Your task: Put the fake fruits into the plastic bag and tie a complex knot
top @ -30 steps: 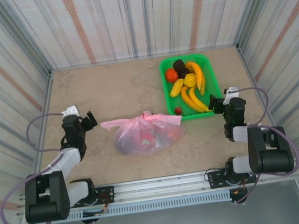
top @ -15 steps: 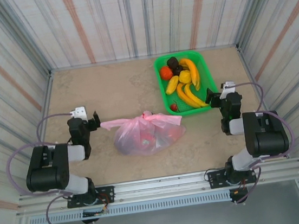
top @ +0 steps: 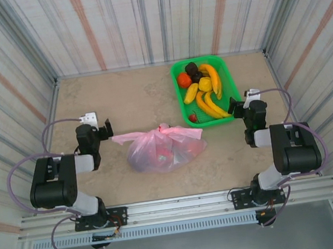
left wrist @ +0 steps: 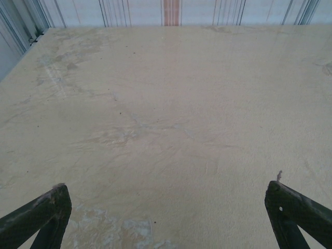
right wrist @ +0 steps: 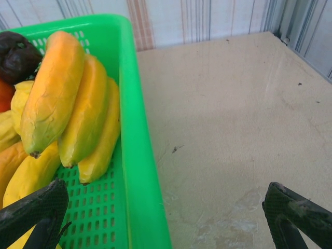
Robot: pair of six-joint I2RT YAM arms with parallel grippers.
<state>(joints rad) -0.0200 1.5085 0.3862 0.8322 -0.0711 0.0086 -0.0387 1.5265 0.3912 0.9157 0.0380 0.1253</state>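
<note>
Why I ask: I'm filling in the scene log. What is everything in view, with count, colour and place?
plastic bag: one, translucent pink, table centre between the arms; reddish shapes inside, count unclear
knot: one, pink, on the bag's far side, tails pointing left and right
green tray: one, green, far right of the table
bananas: four or five, yellow, in the tray
orange: one, orange-red, tray's far left corner
dark pieces: one or two, near-black, tray's far end
small red piece: one, red, tray's near left corner
table: one, beige marbled
left gripper: black, open, over bare table left of the bag
right gripper: black, open, at the tray's near right corner
</note>
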